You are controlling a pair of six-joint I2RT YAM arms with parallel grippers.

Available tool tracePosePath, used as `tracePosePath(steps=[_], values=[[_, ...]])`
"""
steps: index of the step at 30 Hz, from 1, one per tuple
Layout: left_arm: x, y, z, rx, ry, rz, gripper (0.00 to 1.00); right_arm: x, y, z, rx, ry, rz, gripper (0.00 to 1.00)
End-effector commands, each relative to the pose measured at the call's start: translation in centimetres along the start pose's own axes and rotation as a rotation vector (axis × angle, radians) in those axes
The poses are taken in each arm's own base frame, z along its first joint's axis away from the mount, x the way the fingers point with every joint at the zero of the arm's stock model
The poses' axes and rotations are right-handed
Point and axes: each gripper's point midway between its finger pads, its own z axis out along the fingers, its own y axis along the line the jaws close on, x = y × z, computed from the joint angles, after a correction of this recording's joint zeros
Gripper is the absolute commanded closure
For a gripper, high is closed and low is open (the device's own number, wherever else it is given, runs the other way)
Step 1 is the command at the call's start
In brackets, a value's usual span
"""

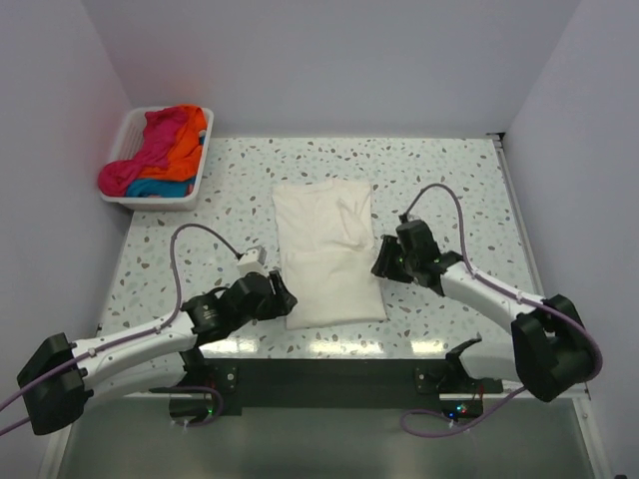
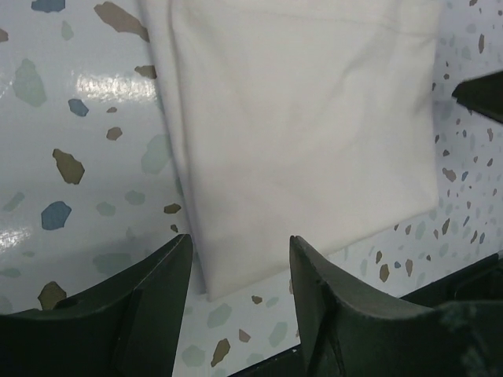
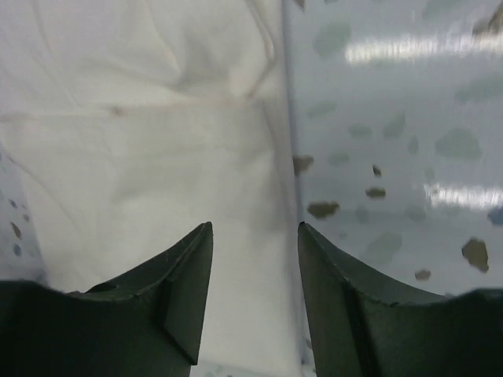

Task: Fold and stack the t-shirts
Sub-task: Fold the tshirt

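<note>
A cream-white t-shirt (image 1: 327, 249) lies folded into a long rectangle in the middle of the table; its logo is hidden. My left gripper (image 1: 287, 298) is open and empty at the shirt's near left corner; that corner (image 2: 211, 279) shows between the fingers. My right gripper (image 1: 378, 261) is open and empty at the shirt's right edge (image 3: 277, 196), which runs between its fingers. Magenta-pink, orange and blue t-shirts (image 1: 160, 150) lie bunched in the basket at the back left.
The white slatted plastic basket (image 1: 200, 172) stands in the back left corner by the wall. The speckled table (image 1: 459, 190) ends at a dark front edge (image 1: 329, 371) near the arm bases. Walls enclose the left, back and right.
</note>
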Motion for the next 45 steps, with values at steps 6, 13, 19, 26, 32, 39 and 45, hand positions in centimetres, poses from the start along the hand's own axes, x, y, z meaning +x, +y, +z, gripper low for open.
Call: tracePosePath(steps=[6,13,19,26,32,39,45], values=[[3.8,1.5,-0.2,0.065,0.102,-0.077,0.46,8.5,-1.8,-3.7,-0.112,0.135,0.114,0.63],[6.5,2.5,0.1,0.1,0.17,-0.124,0.41,9.5,-4.0,-5.8,-0.056,0.11,0.132,0.58],[7.5,3.3,0.4,0.081,0.195,-0.145,0.41,11.1,-3.5,-5.4,-0.105,0.159,0.171,0.58],[8.3,5.8,0.5,-0.035,0.203,-0.193,0.48,13.1,-4.4,-5.0,-0.094,0.212,0.191,0.52],[8.5,6.4,0.4,-0.075,0.214,-0.199,0.52,14.3,-4.7,-4.5,-0.092,0.245,0.216,0.52],[8.8,6.8,0.3,-0.114,0.235,-0.179,0.56,15.0,-4.6,-3.8,-0.103,0.266,0.249,0.56],[9.1,6.7,0.6,-0.113,0.255,-0.154,0.65,15.2,-4.7,-3.5,-0.101,0.273,0.245,0.7]])
